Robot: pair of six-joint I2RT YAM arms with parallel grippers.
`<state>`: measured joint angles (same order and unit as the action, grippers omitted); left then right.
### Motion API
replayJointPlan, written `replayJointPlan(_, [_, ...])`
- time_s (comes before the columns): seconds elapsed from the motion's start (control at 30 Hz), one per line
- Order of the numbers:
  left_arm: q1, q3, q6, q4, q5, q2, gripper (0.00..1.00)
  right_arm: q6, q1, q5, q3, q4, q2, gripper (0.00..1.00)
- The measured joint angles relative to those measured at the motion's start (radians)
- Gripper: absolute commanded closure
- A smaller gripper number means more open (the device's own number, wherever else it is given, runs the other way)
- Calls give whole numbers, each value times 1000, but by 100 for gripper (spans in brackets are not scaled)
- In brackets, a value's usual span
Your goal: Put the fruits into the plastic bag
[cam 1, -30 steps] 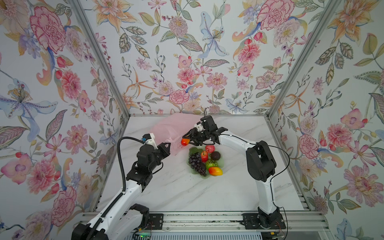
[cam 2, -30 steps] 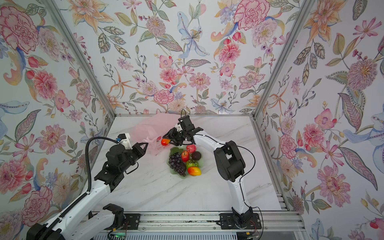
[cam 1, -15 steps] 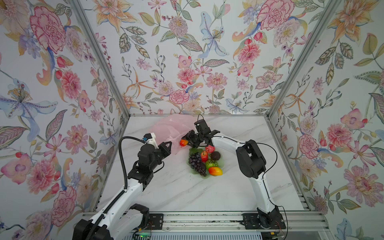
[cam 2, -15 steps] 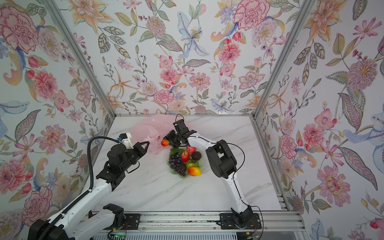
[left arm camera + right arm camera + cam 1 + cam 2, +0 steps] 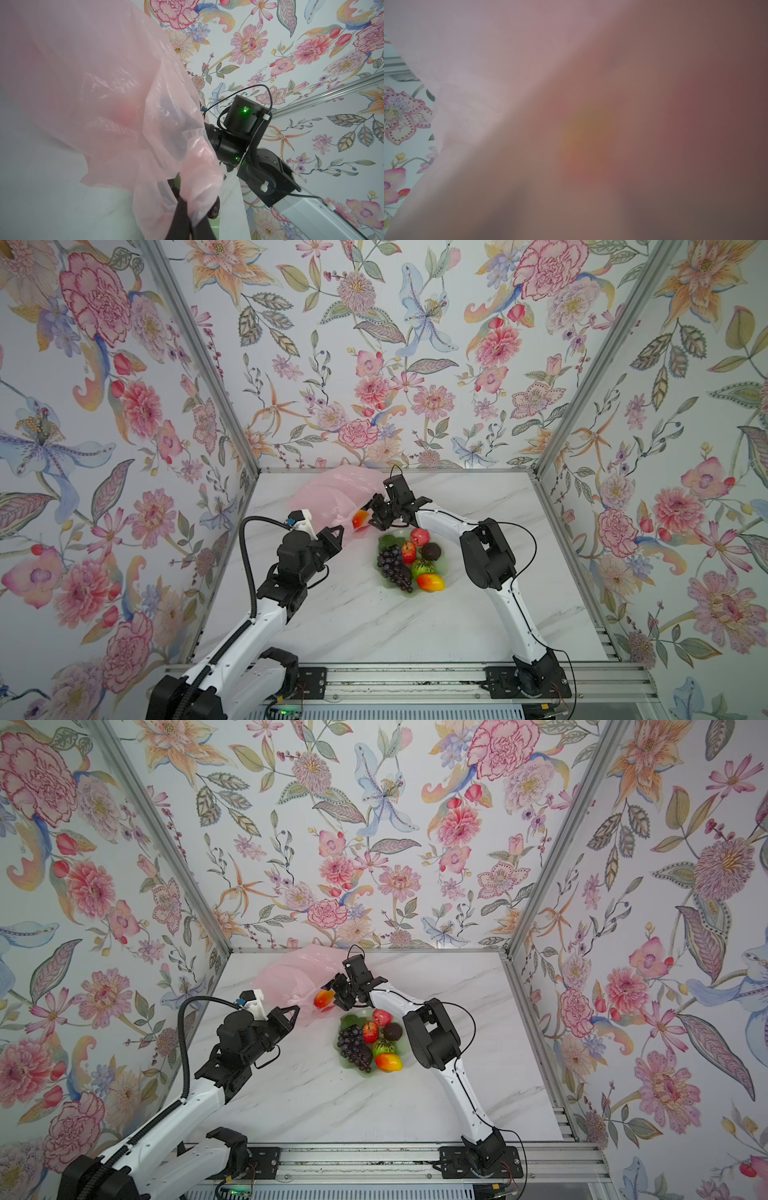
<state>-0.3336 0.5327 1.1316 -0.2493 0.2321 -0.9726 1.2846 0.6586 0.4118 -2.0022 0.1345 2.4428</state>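
Left gripper (image 5: 337, 532): is pinching plastic bag (image 5: 328, 497) edge.
Right gripper (image 5: 374, 517): is reaching beside mango (image 5: 358, 519); grip not clear.
Table (image 5: 374, 626): marble; floral walls (image 5: 374, 364) are surrounding.

I can read no text, label, brand or number on any of my feeds. The thin, translucent pale pink plastic bag (image 5: 99, 87) fills much of the left wrist view, but no lettering on its film is legible there. In both top views it is too small to read. The right wrist view is mostly a pink blur.
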Motion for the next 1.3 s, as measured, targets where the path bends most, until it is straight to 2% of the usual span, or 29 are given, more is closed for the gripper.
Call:
replayJointPlan(0.17, [0,-8,12,-25,0,-8,100,-32,0,30,-48,2,2,25])
replayJointPlan(0.73, [0,-10,21,-67,-7,-33,100,-146,-32,115,-43,100,-51,25])
replayJointPlan(1.13, [0,-16,23,-67,-32,-22,100,-314,-48,192,-42,290,-134,25])
replayJointPlan(1.3, [0,-16,29,-67,-35,-23,100,-420,-48,213,-40,410,-201,25])
